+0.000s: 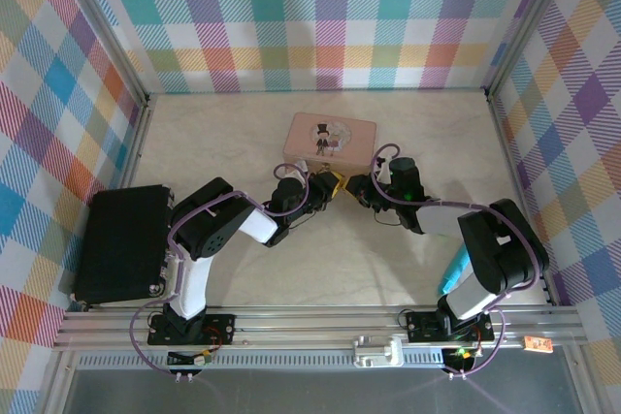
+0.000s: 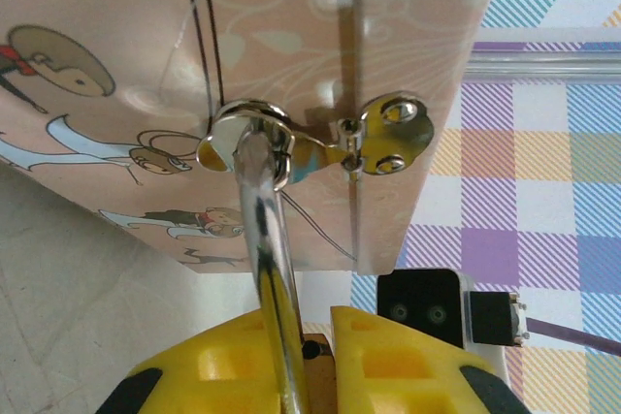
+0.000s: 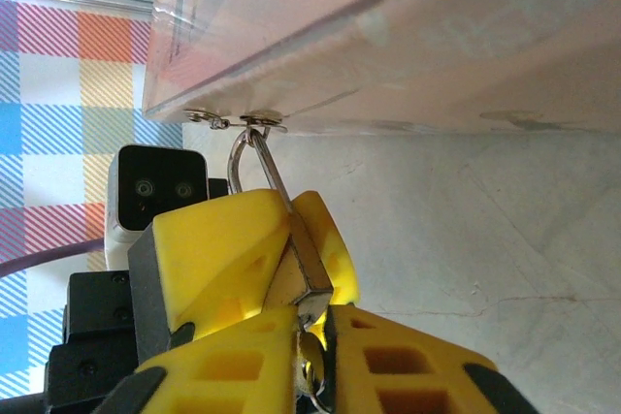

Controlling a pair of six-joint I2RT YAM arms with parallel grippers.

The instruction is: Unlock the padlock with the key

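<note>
Not unlocked yet: padlock hanging by its shut-looking shackle from pink tin hasp, clamped between left gripper fingers, key pinched by right gripper at lock's bottom, insertion unclear, turning and shackle release left.

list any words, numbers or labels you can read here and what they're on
No readable text.
pink tin: cartoon figures and swirls, no lettering seen.
padlock: no marking legible.
orange tag: too small to read.
</note>
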